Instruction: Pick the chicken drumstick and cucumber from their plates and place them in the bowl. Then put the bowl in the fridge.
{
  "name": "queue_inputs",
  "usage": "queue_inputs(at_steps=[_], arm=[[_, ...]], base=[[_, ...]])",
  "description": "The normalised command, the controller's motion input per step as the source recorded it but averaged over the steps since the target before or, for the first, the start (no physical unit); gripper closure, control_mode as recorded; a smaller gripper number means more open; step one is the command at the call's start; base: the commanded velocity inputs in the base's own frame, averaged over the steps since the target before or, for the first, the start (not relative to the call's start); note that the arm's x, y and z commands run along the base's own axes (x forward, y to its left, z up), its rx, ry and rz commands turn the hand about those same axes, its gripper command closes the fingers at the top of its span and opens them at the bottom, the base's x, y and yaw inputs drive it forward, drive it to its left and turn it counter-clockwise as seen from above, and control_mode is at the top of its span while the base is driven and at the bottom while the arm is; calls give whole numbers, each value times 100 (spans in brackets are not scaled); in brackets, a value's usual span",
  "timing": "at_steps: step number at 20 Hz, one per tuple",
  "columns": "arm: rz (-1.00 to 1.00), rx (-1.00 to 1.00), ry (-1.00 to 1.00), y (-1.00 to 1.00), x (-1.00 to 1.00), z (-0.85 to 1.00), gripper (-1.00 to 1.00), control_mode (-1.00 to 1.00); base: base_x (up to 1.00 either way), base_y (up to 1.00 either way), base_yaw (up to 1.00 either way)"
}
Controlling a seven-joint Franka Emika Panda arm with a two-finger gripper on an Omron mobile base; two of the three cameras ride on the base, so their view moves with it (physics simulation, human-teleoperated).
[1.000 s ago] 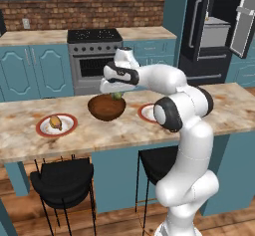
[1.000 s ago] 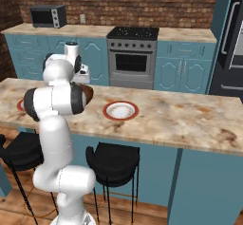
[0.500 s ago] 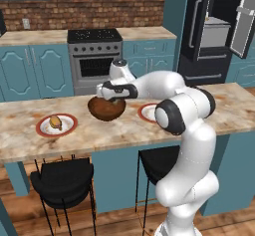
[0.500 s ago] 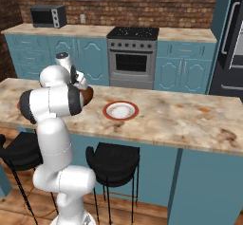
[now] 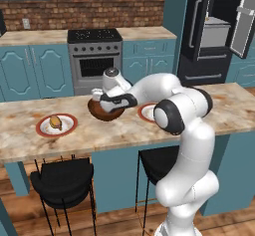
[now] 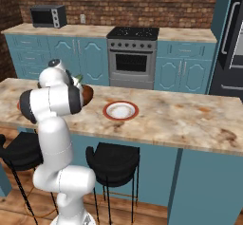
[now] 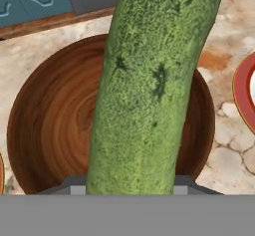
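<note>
My gripper [image 5: 98,98] is shut on the cucumber [image 7: 154,80], a long light green piece hanging straight over the dark brown wooden bowl [image 7: 50,125]. The bowl [image 5: 105,112] stands mid-counter with nothing in it, just under my hand. To its left, the chicken drumstick [image 5: 55,122] lies on a red-rimmed plate [image 5: 43,130]. The other plate [image 6: 121,110] lies bare to the bowl's right. The black fridge [image 5: 211,36] stands at the back right with its door open.
A steel oven [image 5: 94,56] and teal cabinets [image 5: 30,70] line the back wall behind the marble island counter [image 5: 224,110]. Two black stools [image 5: 62,177] stand under the counter's near edge. A microwave [image 6: 49,16] rests on the back counter.
My hand with the cucumber has shifted left and dipped lower over the bowl. Bowl, plates and drumstick stayed put.
</note>
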Motion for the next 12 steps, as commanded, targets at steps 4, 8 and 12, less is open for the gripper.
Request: queue_inputs(at_steps=[4, 8, 12], arm=[[-1, 0, 0, 8, 0, -13, -100, -100], [0, 0, 0, 2, 0, -14, -100, -100], [0, 1, 3, 0, 0, -12, -100, -100]], base=[[0, 0, 0], [0, 0, 0], [0, 0, 0]])
